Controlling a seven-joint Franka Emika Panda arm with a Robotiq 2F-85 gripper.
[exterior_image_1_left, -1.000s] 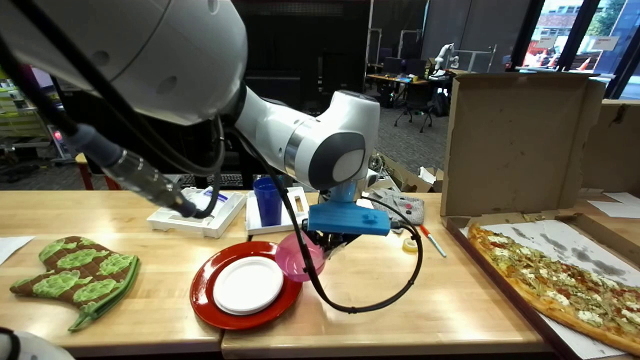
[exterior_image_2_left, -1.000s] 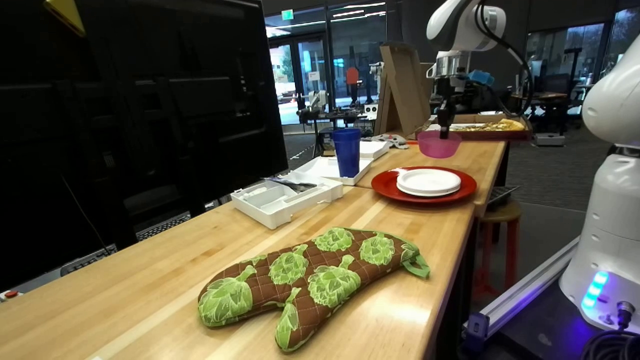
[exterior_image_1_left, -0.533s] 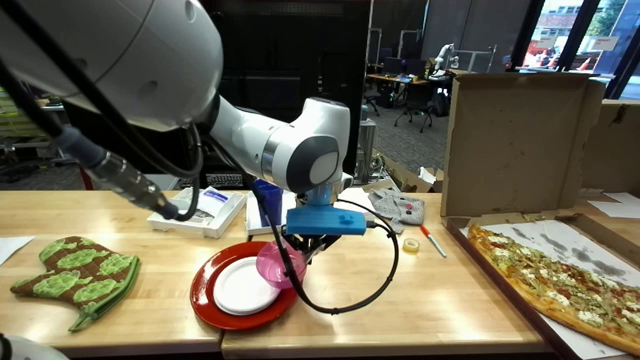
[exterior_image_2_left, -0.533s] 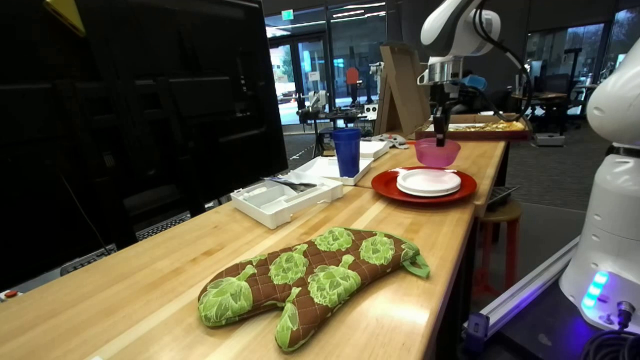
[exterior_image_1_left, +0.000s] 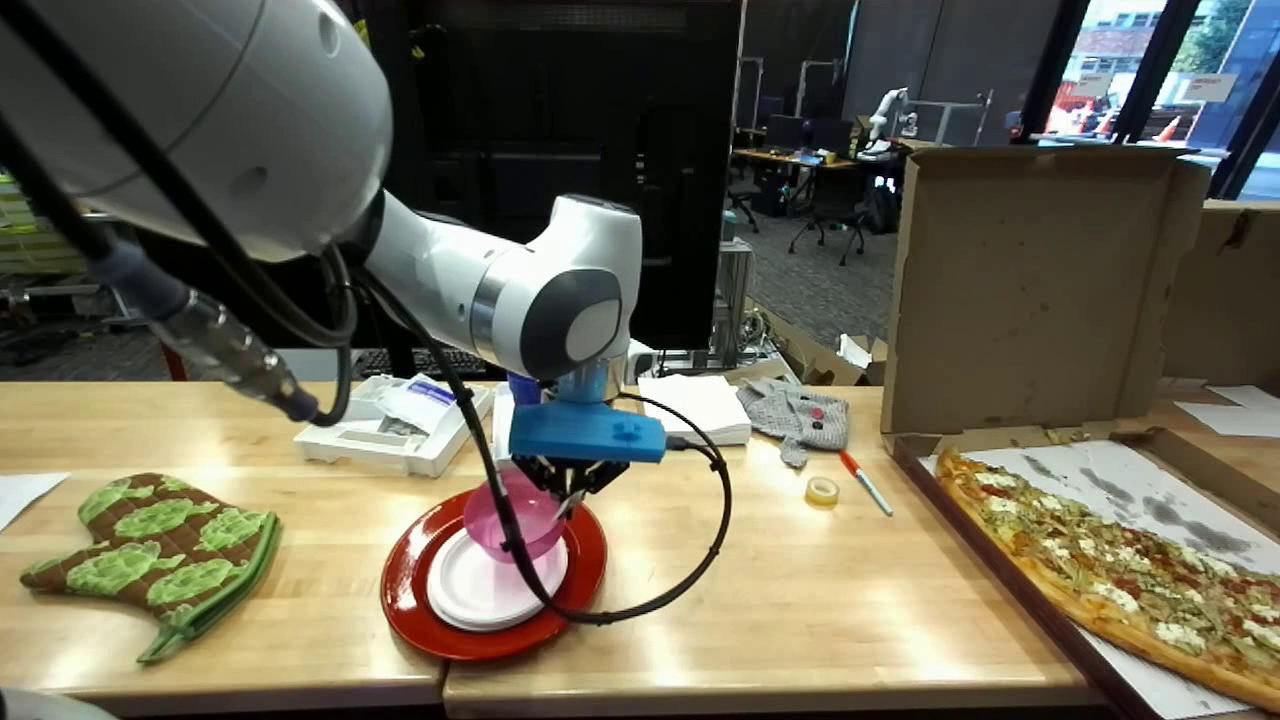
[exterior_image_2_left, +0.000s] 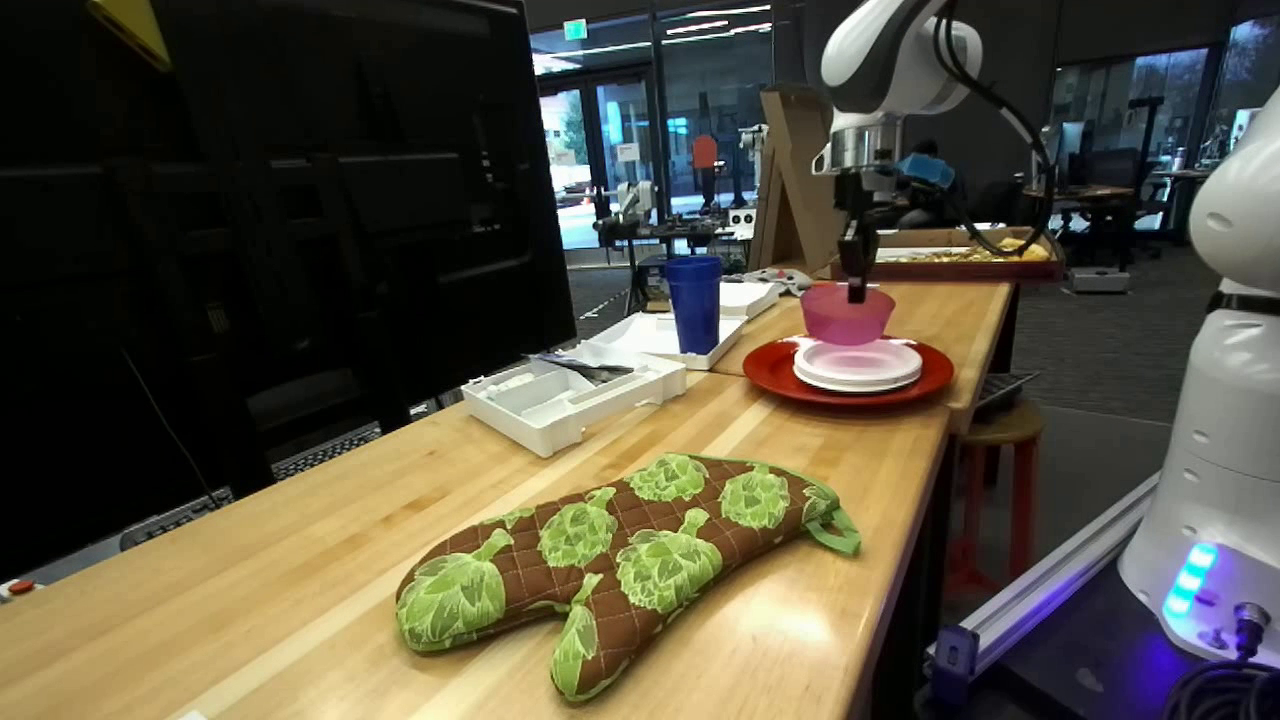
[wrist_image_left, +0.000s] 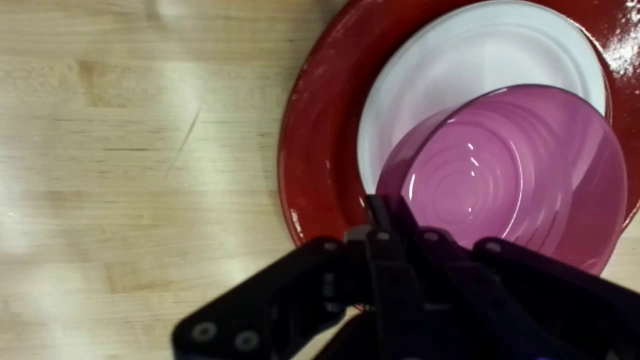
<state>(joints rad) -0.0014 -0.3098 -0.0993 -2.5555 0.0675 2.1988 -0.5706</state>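
Observation:
My gripper (wrist_image_left: 388, 201) is shut on the wall of a translucent pink bowl (wrist_image_left: 465, 190), one finger on either side of its rim. In the wrist view the bowl overlaps a stack of white plates (wrist_image_left: 480, 55) lying on a large red plate (wrist_image_left: 315, 165). Both exterior views show the bowl (exterior_image_1_left: 537, 527) held over the right or far part of the white stack (exterior_image_2_left: 855, 372), slightly tilted. Its base looks close above the plates; contact cannot be made out. A black cable loop crosses in front of the bowl in an exterior view.
A quilted brown-green oven mitt (exterior_image_2_left: 640, 550) lies on the table. A blue cup (exterior_image_2_left: 693, 305) stands in a white tray behind the plates. An open box (exterior_image_1_left: 1045, 300) with pizza (exterior_image_1_left: 1120, 570), a tape roll (exterior_image_1_left: 822, 491) and a marker (exterior_image_1_left: 866, 482) are to the right.
The gripper has carried the pink bowl from beside the red plate's rim to over the white plates, leftward in both exterior views and lower in one of them. The grip stays shut.

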